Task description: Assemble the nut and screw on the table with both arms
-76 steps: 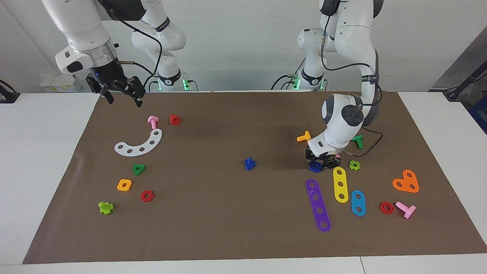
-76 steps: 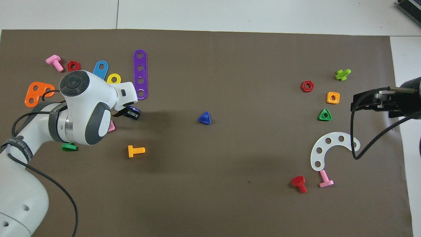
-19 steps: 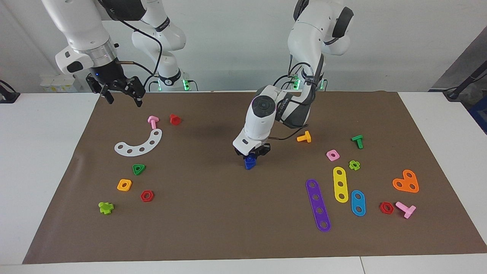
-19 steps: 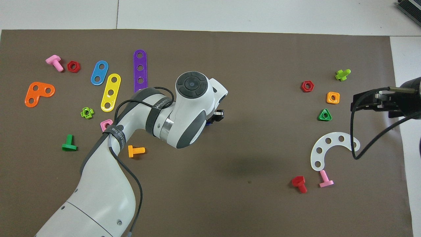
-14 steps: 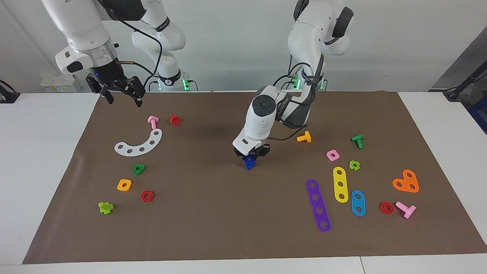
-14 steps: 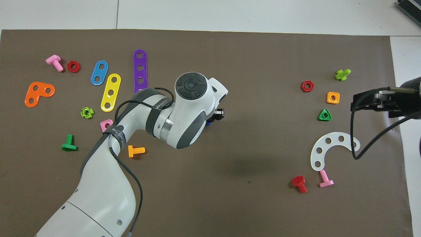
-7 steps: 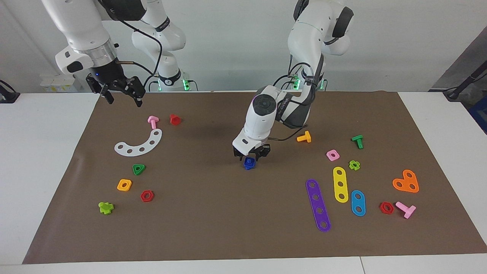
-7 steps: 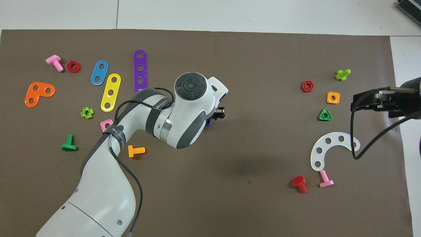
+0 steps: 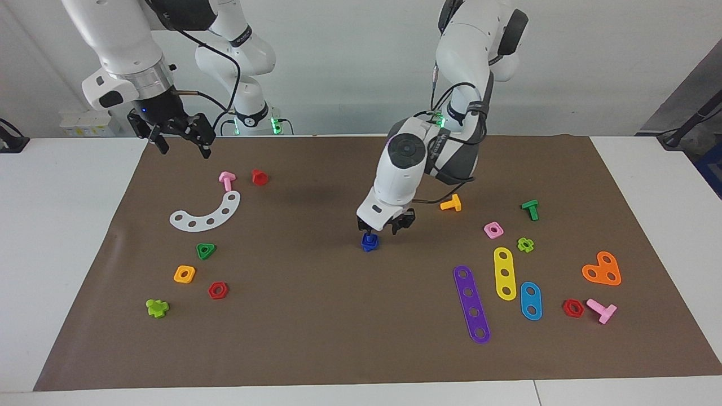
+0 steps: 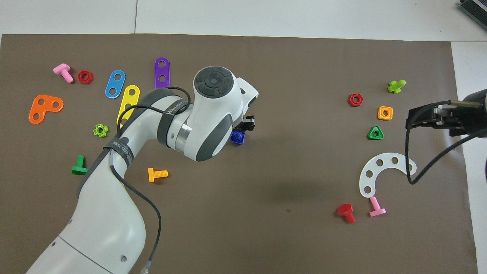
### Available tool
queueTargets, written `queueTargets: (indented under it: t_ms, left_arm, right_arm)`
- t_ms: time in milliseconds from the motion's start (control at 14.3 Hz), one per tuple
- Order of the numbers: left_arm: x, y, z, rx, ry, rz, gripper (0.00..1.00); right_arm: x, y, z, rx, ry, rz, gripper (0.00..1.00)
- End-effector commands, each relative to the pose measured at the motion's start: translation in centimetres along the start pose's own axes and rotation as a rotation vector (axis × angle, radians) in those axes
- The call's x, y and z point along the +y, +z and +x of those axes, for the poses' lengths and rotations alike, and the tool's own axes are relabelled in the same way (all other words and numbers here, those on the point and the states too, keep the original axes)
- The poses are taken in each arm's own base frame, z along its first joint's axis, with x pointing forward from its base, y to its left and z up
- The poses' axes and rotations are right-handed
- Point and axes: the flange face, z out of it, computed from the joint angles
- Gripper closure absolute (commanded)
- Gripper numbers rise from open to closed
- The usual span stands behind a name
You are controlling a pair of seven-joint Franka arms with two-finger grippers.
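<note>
Nut [image 9: 369, 239] seated on screw [image 9: 369, 246], mid-mat. Left gripper [image 9: 387, 226] raised just above it, fingers parted, nothing held. Right gripper [image 9: 179, 140] parked wide open, empty, over mat edge.

Matt brown mat [image 9: 316, 327], paper-like, lightly wrinkled, over smooth white table [image 9: 51, 237]. Nut [image 9: 369, 240] on screw [image 10: 237, 140]: glossy dark blue plastic. Arms [image 9: 403, 169]: glossy white plastic shells; grippers matt black.

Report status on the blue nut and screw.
Left gripper open, just above the nut, which sits on the screw. Right gripper open, waiting at mat edge. Nothing obstructing.
</note>
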Motion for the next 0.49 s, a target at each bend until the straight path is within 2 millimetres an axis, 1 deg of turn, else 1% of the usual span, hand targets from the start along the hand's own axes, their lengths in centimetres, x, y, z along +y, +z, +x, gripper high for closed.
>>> queueTargets:
  t_ms: [0, 70, 210, 280, 420]
  left_arm:
    - [-6.8, -5.8, 2.3, -0.001, -0.047, -0.027, 0.29]
    - [-9.4, -8.2, 2.4, -0.010, -0.024, -0.037, 0.30]
    - [-15.9, -12.0, 2.5, -0.032, 0.024, -0.036, 0.31]
    - [-19.1, -13.5, 2.3, -0.048, 0.064, -0.033, 0.31]
    - [-24.7, -15.0, 1.9, -0.076, 0.119, -0.022, 0.32]
  right_arm:
    - [0.0, -0.2, -0.2, -0.013, 0.008, 0.016, 0.00]
    - [0.0, -0.2, -0.2, -0.013, 0.008, 0.016, 0.00]
    - [0.0, -0.2, -0.2, -0.013, 0.008, 0.016, 0.00]
    - [0.1, -0.2, -0.2, -0.013, 0.009, 0.016, 0.00]
    - [-0.1, -0.2, -0.2, -0.013, 0.006, 0.016, 0.00]
